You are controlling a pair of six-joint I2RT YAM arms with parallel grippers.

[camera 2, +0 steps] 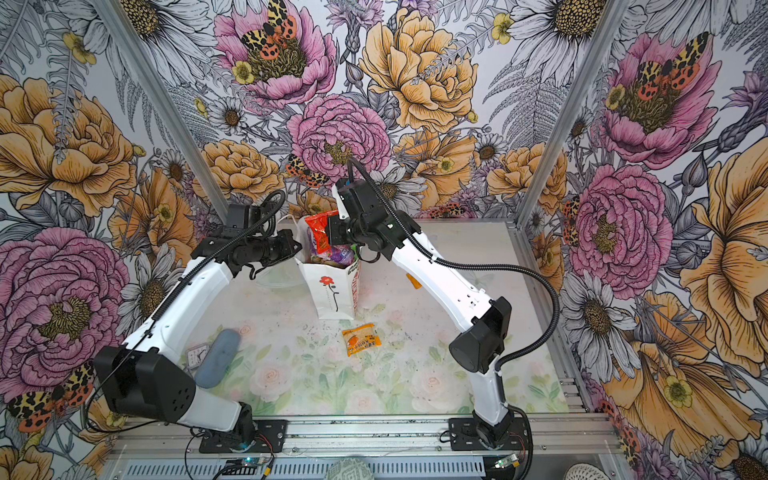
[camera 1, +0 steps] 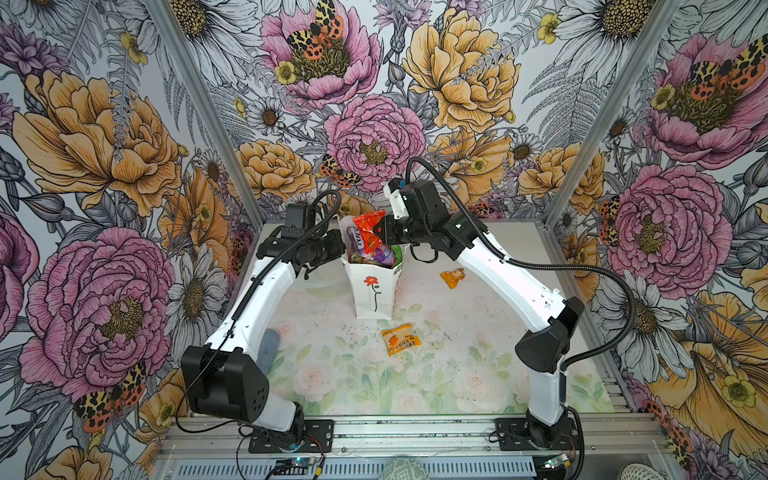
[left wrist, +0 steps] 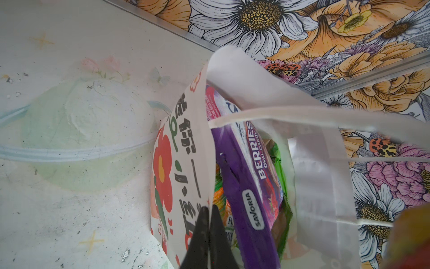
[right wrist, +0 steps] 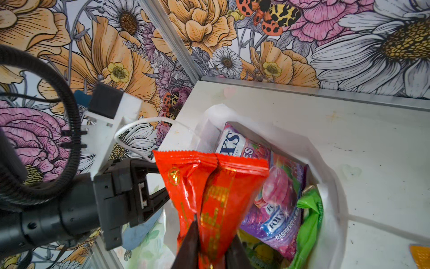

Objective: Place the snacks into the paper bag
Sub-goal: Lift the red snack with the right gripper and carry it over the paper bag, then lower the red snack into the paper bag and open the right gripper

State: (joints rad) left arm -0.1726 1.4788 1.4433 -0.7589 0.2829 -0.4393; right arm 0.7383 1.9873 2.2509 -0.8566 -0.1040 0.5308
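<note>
Left pincer (left wrist: 208, 215) pinches white rose-print paper bag (camera 1: 370, 291) at the rim, I reckon to hold its mouth open. Right pincer (right wrist: 213, 237) grips glossy red snack packet (right wrist: 209, 179) over it. Flat orange packet (camera 1: 401, 340) and small orange pouch (camera 1: 452, 277) lie on surface (camera 1: 457, 374).

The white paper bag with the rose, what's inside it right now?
The paper bag holds a purple candy pouch, a green packet and a yellow-green packet beneath. A red packet, pinched by the right gripper, hangs at its mouth and hides part. The bottom cannot be seen.
</note>
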